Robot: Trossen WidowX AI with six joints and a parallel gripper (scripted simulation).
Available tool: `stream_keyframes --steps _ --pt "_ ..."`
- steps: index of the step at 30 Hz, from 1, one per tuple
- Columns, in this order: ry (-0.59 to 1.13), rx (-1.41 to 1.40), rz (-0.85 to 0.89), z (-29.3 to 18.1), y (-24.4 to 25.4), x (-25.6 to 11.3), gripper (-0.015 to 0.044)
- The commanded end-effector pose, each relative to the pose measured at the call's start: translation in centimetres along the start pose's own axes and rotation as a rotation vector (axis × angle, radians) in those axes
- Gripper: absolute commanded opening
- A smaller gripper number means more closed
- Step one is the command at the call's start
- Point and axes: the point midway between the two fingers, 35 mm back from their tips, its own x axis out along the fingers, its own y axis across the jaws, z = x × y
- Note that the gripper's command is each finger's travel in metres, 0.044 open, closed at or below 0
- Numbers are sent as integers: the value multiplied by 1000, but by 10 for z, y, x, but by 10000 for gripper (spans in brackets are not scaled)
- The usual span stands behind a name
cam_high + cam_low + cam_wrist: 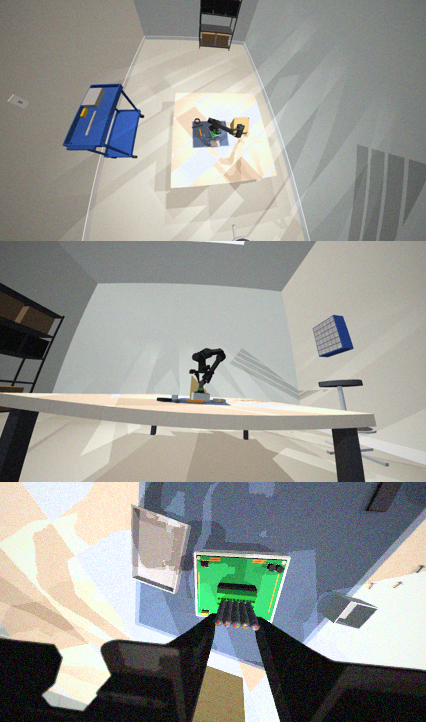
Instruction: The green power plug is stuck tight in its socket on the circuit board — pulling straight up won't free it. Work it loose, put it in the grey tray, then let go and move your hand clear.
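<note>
- Wrist view, lower centre: the green plug is grasped by the gripper, whose fingers are held partly apart by it.
- Five dark wires with coloured ends are seen rising from the plug between the fingertips.
- The plug is seen at the dark socket, on the circuit board in the centre of the wrist frame; whether it has been freed cannot be told.
- The grey tray is placed beside the board, at upper left in the wrist frame; no plug is held in it.
- A small grey box is shown at right in the wrist frame.
- Board and tray are carried by a blue mat, centre of the top frame.
- An orange tool is laid left of the board there, with a black ring at the mat's upper left corner.
- Farther out, a blue cart is seen at left.
</note>
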Motion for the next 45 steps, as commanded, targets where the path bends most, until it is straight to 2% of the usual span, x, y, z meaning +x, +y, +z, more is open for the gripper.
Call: stream_keyframes --steps 1,6,15,24,25,45 --pt "-28 17 -43 -2 0 -22 0" --pt "-28 17 -43 -2 0 -23 0" --pt "-29 17 -42 -1 -1 6 0" --pt "-29 17 -42 -1 -1 6 236" --pt "-29 17 -42 -1 -1 6 249" --pt "-29 17 -41 -1 -2 23 249"
